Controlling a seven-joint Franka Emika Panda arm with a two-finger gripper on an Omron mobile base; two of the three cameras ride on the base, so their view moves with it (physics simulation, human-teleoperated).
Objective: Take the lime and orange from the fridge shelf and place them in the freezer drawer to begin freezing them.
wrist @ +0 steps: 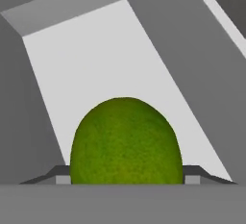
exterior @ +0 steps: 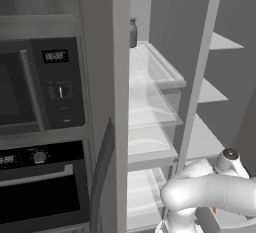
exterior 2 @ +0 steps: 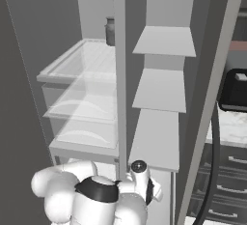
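Observation:
The lime (wrist: 126, 141), a yellow-green ball, sits large at the bottom of the hand view, with my gripper (wrist: 125, 180) shut on it and a dark fingertip (wrist: 61, 176) showing at each side. Behind it lies the pale floor of the freezer drawer (wrist: 96, 74), boxed in by grey walls. In the left base view my arm bends down low at the lower right, and a small orange patch (exterior: 213, 209), possibly the orange, peeks out under it. The translucent fridge shelf (exterior: 156, 71) (exterior 2: 82, 62) with its pale rim holds a dark jar at the back.
A dark jar (exterior: 133, 32) (exterior 2: 110, 31) stands at the back of the top glassy shelf. Opaque grey flat shelves (exterior 2: 161, 89) fill the right compartment. A microwave (exterior: 55, 84) and oven (exterior: 40, 192) are built in to the left. The open fridge door (exterior 2: 217, 98) stands to the right.

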